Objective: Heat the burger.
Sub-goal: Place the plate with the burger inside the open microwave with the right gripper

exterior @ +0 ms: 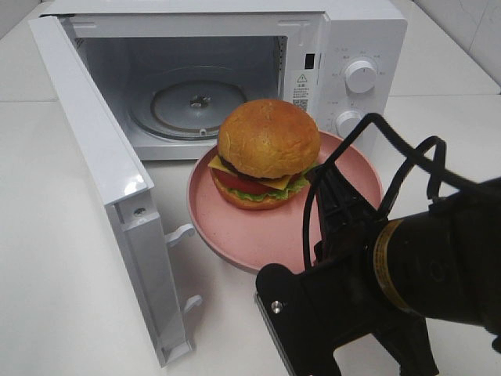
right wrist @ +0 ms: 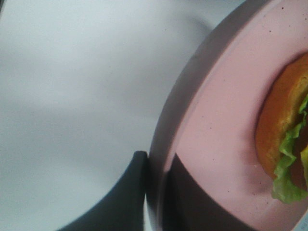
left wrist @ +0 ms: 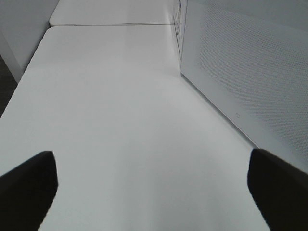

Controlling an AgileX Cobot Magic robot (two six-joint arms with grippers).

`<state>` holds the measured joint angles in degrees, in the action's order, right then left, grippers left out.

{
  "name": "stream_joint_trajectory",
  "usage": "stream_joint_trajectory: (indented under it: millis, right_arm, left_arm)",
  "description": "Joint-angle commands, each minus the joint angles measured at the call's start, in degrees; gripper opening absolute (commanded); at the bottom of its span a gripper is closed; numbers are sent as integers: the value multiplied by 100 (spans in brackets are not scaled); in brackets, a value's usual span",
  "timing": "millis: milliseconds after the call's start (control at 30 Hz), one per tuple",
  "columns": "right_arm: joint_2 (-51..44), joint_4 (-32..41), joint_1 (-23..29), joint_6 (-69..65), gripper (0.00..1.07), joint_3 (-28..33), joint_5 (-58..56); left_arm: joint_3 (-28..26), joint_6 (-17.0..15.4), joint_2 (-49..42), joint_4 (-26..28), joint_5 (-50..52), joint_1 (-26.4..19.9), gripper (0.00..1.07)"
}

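Right gripper pinching the plate rim, burger aboard, by the open microwave; left gripper spread wide.

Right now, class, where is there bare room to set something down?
Free: the table left of the open microwave door, and the glass turntable inside the microwave. Crowded: in front of the opening, where the right gripper clamps the rim of the pink plate carrying the burger.

left hand spread wide; right hand clamped on plate
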<state>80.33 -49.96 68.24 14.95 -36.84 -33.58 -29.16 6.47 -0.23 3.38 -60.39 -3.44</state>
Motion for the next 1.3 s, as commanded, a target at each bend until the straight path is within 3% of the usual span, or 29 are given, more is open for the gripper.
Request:
stream_joint_trajectory:
  millis: [33,200,600,1033,1300]
  right_arm:
    - [0,-178,-252,264,0,-23,390]
    - [309,109,-607,796,0,-23,693]
    - [602,149,-779,991,0,-69,1163]
    - [980,1341,-1226,2326,0,-842,1077]
    - [1398,2527,-1536,3535,0,-1415,963]
  left_arm:
    - [17,6,-103,23,46,34,105]
    - [17,6,-103,23,46,34,105]
    - [17,6,-103,23,46,34,105]
    - [17,6,-103,23,46,34,105]
    - [17,6,-103,23,46,34,105]
